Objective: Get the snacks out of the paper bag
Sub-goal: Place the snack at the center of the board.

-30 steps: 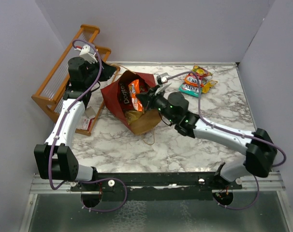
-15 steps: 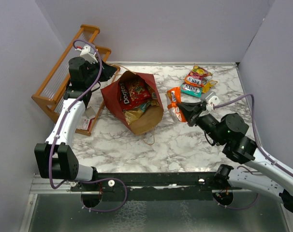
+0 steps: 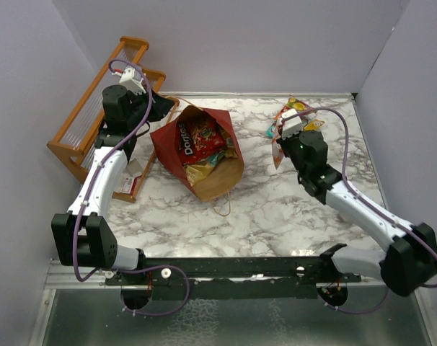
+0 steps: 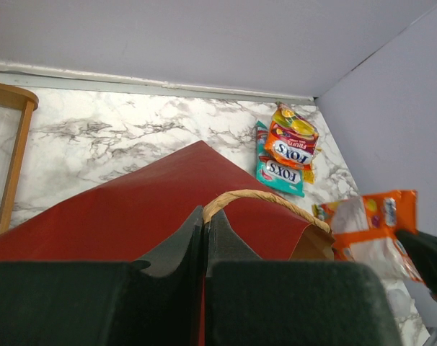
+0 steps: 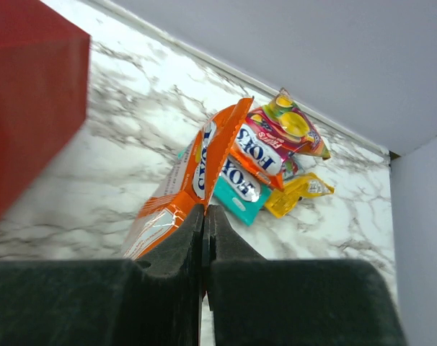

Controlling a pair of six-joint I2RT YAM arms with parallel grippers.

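Packet (image 5: 193, 173) of orange snacks hangs pinched in right hand (image 5: 205, 210), upper right; left hand (image 4: 205, 214) pinches paper bag (image 4: 117, 216).

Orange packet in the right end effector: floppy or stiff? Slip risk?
Probably floppy: the orange packet is pinched by one edge in the right end effector and looks creased. Likely light: thin film, little bulge. Glossy surface could slip under a tug.
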